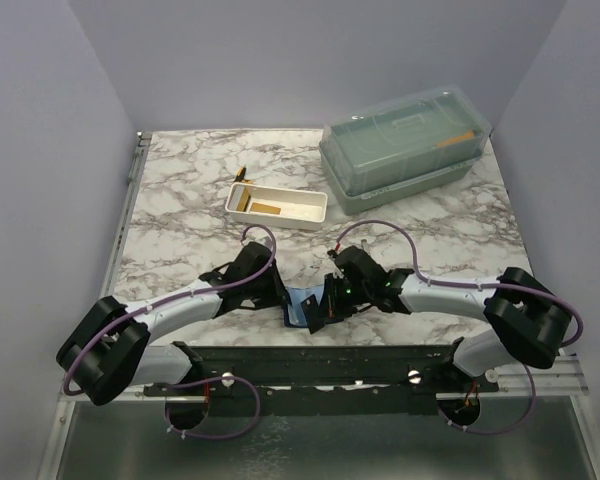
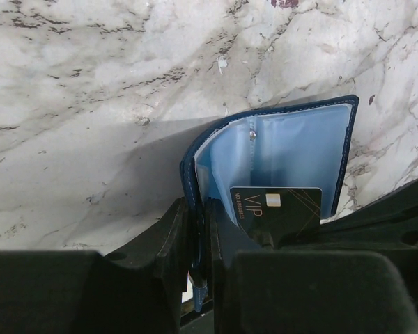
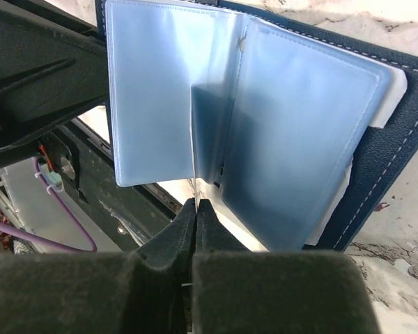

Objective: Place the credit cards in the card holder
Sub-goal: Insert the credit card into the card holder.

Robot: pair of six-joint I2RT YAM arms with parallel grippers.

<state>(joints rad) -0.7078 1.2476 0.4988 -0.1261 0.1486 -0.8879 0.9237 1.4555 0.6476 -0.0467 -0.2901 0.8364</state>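
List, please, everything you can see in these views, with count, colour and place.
Table: one, white-grey marble, under everything.
Box: one, translucent green, lidded, far right.
Tray: one, white, table centre.
Tan cards: apparently two, orange-tan, in the tray's left half.
Small item: one, dark and yellow, behind the tray; too small to identify.
Card holder: one, navy with pale blue sleeves, open, between the grippers.
Black card: one, gold "VIP" lettering, against the holder's sleeves.
Left gripper: one, black, shut on the holder's cover.
Right gripper: one, black, shut on the black card.
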